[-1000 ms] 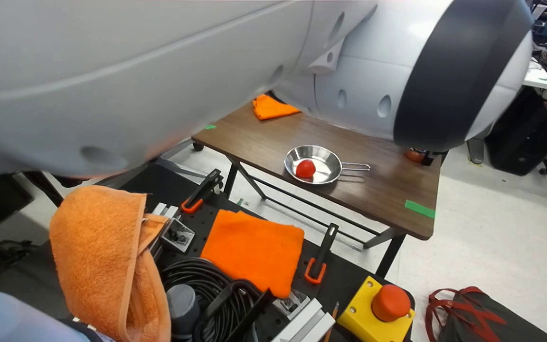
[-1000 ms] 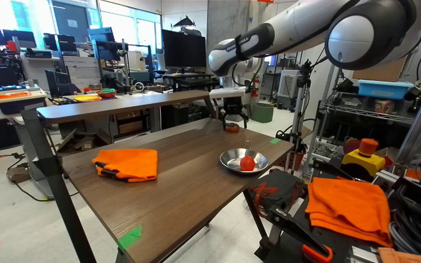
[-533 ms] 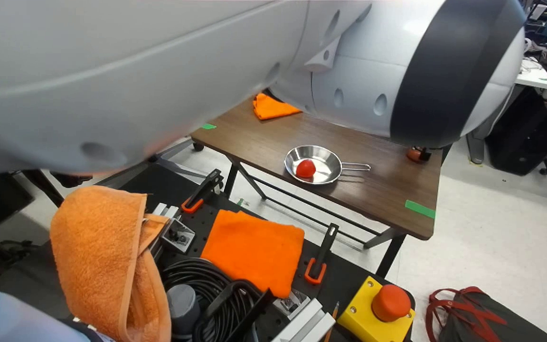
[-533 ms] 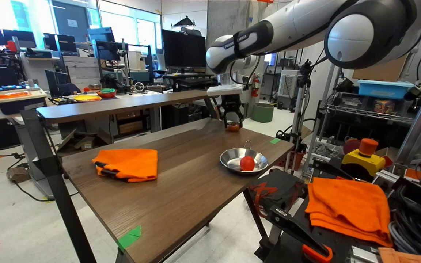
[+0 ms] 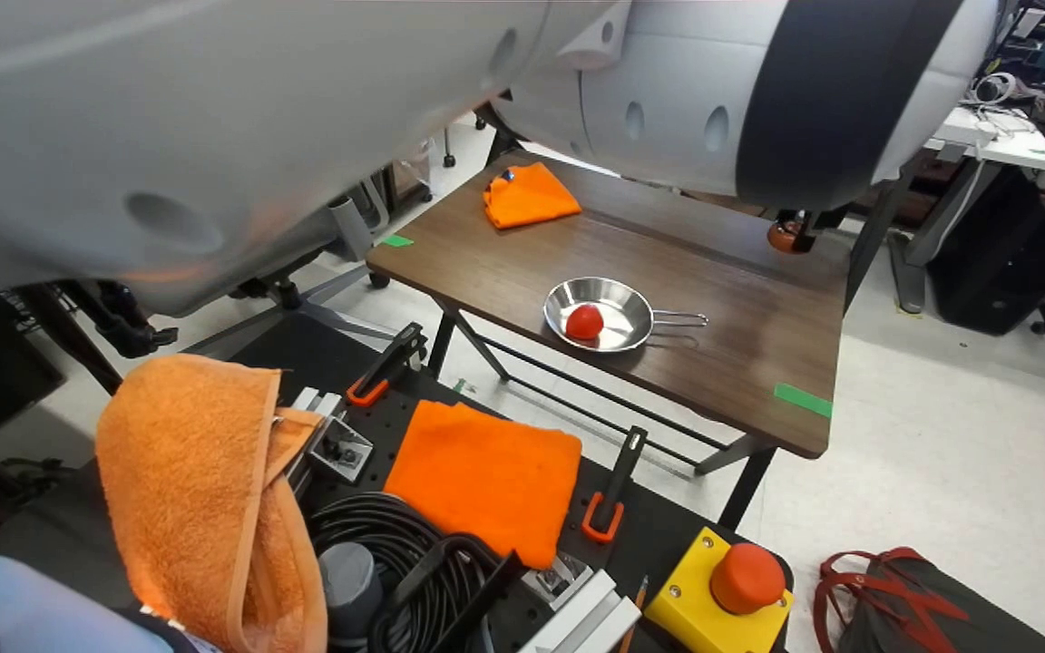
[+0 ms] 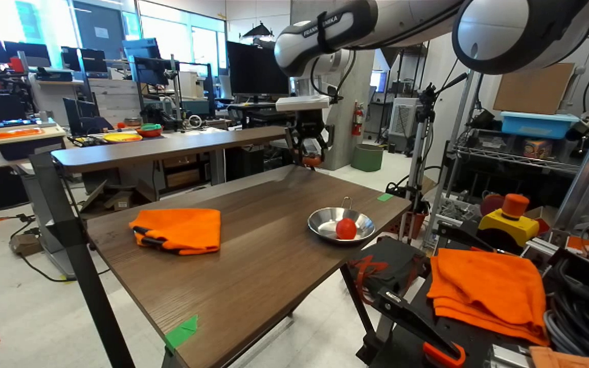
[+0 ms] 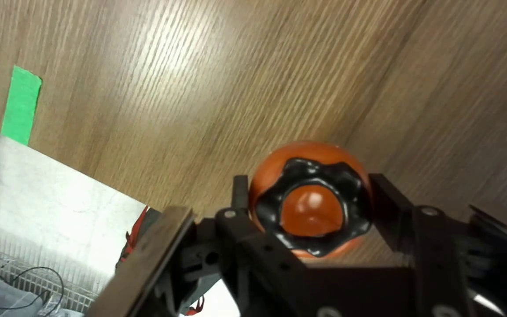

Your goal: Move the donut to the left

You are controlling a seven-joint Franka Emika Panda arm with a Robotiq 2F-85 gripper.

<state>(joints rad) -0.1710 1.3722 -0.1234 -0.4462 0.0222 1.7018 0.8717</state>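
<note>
Pinching glossy orange-brown round donut (image 7: 312,211) w/ black 2-finger gripper (image 7: 310,196), lifted off brown rect. wood table (image 6: 258,235); prob. yet to carry toward 9 o'clock + set down.

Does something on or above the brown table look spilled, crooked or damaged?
Nothing stands out: no spill or damage shows. The pan sits flat, near the edge of the table, with a red object inside; the orange cloth lies folded; the gripper holds the donut.

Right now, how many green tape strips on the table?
2: in an exterior view, one tape strip near the table's front-right corner, another front-left. Others may be hidden.
</note>
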